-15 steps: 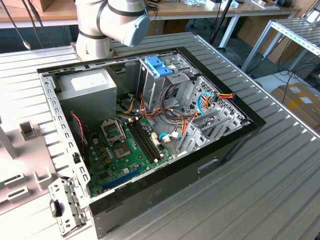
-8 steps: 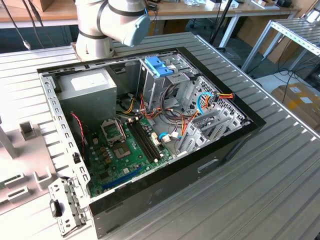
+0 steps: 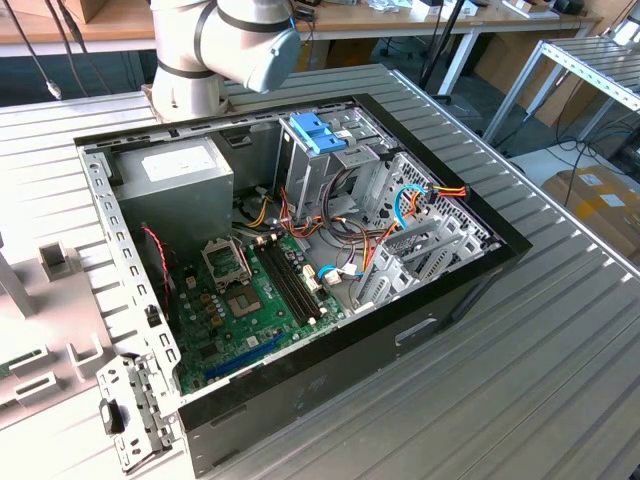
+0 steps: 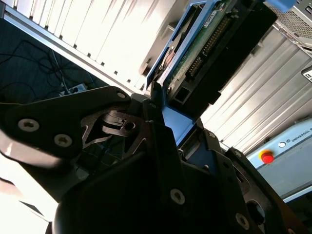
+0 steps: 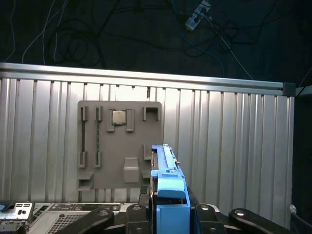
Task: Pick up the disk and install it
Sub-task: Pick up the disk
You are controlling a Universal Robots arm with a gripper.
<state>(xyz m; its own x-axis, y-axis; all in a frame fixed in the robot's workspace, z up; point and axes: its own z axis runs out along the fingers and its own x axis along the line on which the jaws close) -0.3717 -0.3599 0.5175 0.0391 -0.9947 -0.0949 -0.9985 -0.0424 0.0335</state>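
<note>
An open computer case lies on the ribbed table.

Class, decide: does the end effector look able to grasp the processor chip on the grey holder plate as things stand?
Probably not: the end effector is shut on the disk, so it has no free grip. The processor chip itself lies uncovered on the grey holder plate.

One disk, one computer case — one tray.
</note>
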